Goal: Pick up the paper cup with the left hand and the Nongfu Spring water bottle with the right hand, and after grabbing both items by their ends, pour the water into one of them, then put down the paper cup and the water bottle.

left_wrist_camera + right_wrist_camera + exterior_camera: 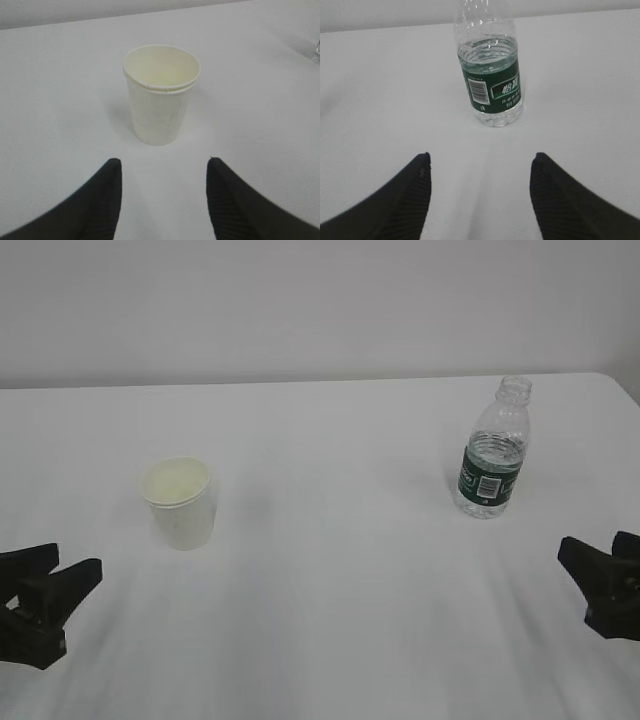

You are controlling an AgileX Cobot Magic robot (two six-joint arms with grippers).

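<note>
cup: white tapered paper, rolled rim, left-centre | bottle: clear ribbed plastic, green label, capless, upper right | left gripper: ridged black fingers, released | right gripper: released

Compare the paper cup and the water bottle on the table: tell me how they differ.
The paper cup is opaque white and wide-mouthed; the water bottle is clear ribbed plastic with a narrow neck and a dark green label. The cup is shorter than the bottle. The cup looks empty, while the bottle holds water partway up. Both stand upright, uncovered and ungripped, each ahead of an open gripper.
</note>
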